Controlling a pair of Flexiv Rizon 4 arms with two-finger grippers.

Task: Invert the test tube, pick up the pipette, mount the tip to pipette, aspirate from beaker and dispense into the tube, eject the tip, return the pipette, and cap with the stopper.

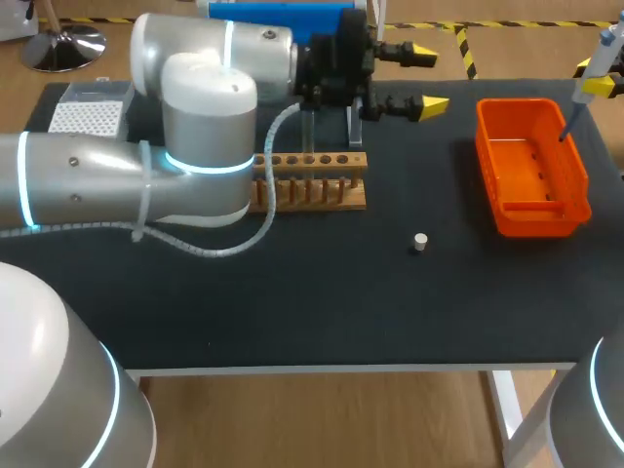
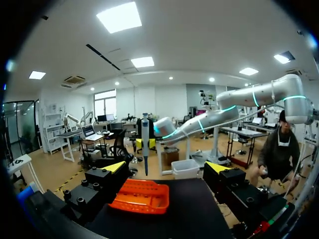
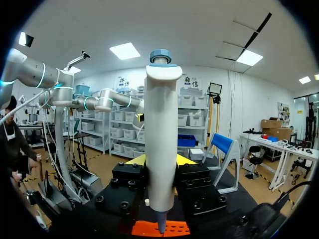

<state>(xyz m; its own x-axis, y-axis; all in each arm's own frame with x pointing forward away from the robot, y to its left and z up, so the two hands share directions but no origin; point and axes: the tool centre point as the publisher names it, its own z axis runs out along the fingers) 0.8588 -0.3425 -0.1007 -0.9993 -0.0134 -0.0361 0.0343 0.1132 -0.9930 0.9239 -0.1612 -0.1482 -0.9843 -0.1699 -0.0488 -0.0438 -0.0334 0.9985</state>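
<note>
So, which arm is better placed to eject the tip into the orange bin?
Right. The right gripper is shut on the pipette, whose tip hangs over the orange bin. The left gripper is open, holding nothing.

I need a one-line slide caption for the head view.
Right gripper holds the pipette above the orange bin; left gripper is open near the wooden rack, stopper lying on the table.

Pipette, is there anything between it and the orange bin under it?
Nothing visible. The pipette, shut in the right gripper, hangs above the open top of the orange bin, only air between.
</note>
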